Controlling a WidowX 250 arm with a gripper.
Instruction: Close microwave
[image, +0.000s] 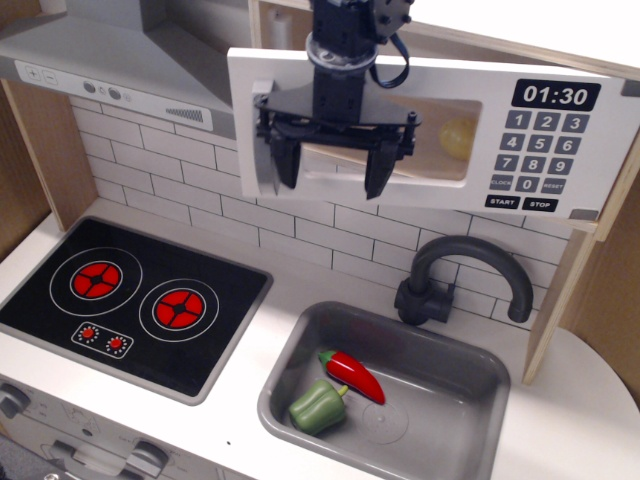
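The microwave (590, 130) is a light-wood box with a white door (420, 80), a clear window and a black keypad (545, 140) showing 01:30. The door stands ajar, its left edge out from the box front. Its grey vertical handle (262, 140) is at the left edge. A yellow item (458, 138) shows through the window. My gripper (330, 170) hangs in front of the door's left part, open and empty, its left finger just right of the handle.
A grey range hood (120, 60) is at upper left. A black hob (130, 300) lies below it. The grey sink (480, 385) holds a red chilli (352, 375) and a green pepper (318, 408). A dark tap (465, 275) stands behind the sink.
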